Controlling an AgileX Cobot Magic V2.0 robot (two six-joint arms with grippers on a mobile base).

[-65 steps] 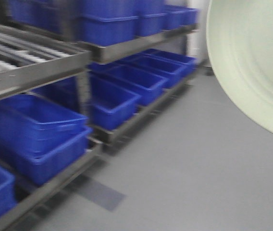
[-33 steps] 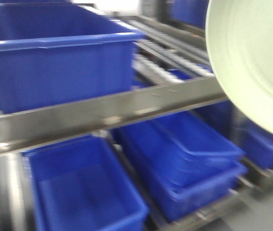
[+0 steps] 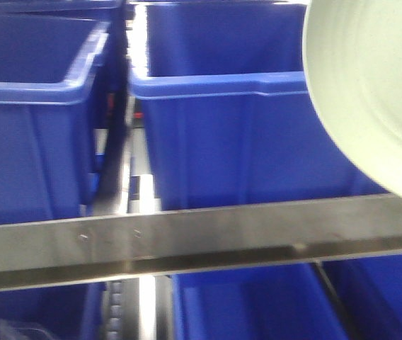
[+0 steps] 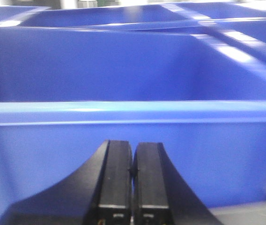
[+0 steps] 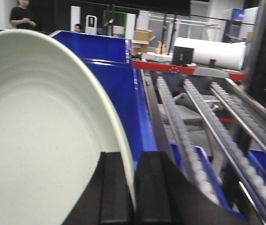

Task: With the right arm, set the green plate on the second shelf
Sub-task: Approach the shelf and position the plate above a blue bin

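My right gripper [image 5: 133,187] is clamped on the rim of the plate [image 5: 39,140]. The two black fingers [image 5: 115,187] sit one on each face, with the edge running up between them. The plate stands nearly on edge, and its pale green face fills the left half of the right wrist view. Just behind it is the wall of a blue bin [image 5: 107,51]. To the right of that bin, roller tracks [image 5: 176,122] on a steel frame run away from me. Far back I can make out a person [image 5: 23,14] in black, a cardboard box [image 5: 142,34] and a white roll [image 5: 212,51].

In the front view the plate [image 3: 378,85] hangs in the upper right corner, held up in front of the rack. It covers the right end of the middle bin [image 3: 229,134], and its lower edge overlaps the steel rail [image 3: 201,237] that crosses the frame. The left bin [image 3: 31,127] stands beside the middle one with a narrow gap between them. A lower bin [image 3: 257,304] shows beneath the rail.

My left gripper [image 4: 133,173] has its fingers pressed together with nothing between them; only a thin seam shows. It points at the side wall of the front bin [image 4: 133,140], which is close ahead, its lip running level across the left wrist view.
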